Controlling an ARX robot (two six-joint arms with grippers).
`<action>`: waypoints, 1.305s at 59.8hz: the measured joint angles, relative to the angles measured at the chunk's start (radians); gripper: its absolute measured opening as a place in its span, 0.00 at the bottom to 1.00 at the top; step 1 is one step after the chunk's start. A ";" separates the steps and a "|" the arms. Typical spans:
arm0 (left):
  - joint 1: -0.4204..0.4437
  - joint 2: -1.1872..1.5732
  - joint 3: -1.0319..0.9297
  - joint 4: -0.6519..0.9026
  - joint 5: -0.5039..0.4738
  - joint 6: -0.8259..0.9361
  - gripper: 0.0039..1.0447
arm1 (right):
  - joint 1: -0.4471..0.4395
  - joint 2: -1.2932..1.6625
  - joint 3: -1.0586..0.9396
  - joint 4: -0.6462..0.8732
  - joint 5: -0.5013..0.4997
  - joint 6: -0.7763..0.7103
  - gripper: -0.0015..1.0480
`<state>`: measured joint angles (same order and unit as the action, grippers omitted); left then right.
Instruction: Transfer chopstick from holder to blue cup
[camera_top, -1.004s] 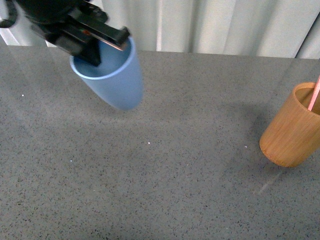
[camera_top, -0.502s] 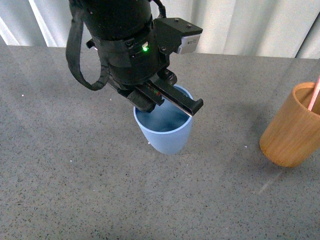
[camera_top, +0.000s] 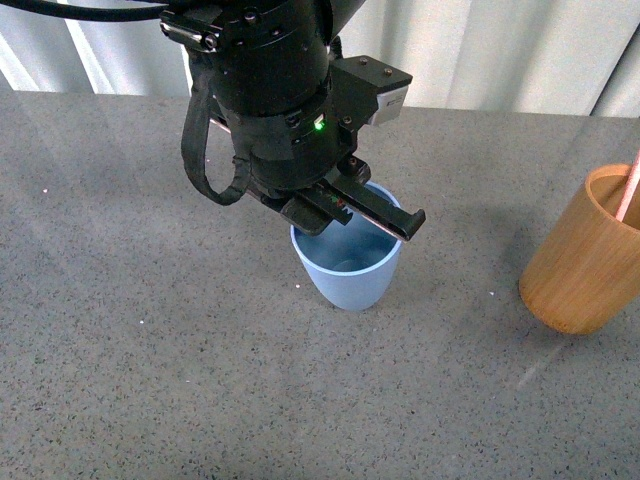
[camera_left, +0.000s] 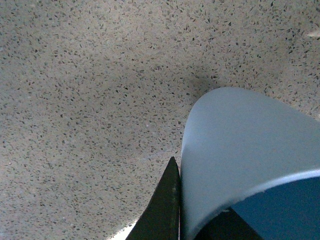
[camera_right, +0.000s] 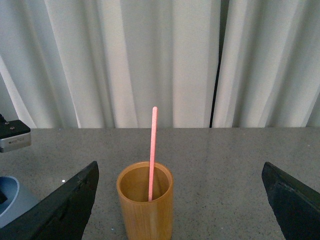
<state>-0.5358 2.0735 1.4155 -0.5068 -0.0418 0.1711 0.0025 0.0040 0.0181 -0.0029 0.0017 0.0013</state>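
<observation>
The blue cup (camera_top: 350, 280) is upright at the table's middle. My left gripper (camera_top: 345, 225) is shut on its rim, one finger outside the wall and one inside. In the left wrist view the cup (camera_left: 240, 145) fills the corner beside the dark finger (camera_left: 165, 210). The wooden holder (camera_top: 585, 260) stands at the right edge with one pink chopstick (camera_top: 628, 190) in it. My right gripper (camera_right: 180, 170) is open, facing the holder (camera_right: 145, 205) and the chopstick (camera_right: 152, 150) from a short distance. The right gripper is out of the front view.
The table is grey speckled stone (camera_top: 150, 380). White curtains (camera_top: 480, 50) hang behind its far edge. In the right wrist view the blue cup (camera_right: 10, 195) and part of the left arm (camera_right: 14, 135) show at the side.
My left gripper has carried the blue cup from the left, raised and tilted, to the table's middle. It now holds the cup upright and has shifted it slightly right.
</observation>
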 joint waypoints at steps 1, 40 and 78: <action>-0.001 0.000 -0.002 0.002 0.000 -0.001 0.03 | 0.000 0.000 0.000 0.000 0.000 0.000 0.90; -0.051 0.015 -0.022 -0.003 -0.003 -0.047 0.21 | 0.000 0.000 0.000 0.000 0.000 0.000 0.90; 0.011 -0.070 0.013 -0.018 -0.008 -0.071 0.93 | 0.000 0.000 0.000 0.000 0.000 0.000 0.90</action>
<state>-0.5243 2.0037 1.4284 -0.5247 -0.0502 0.0998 0.0025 0.0040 0.0181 -0.0029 0.0017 0.0013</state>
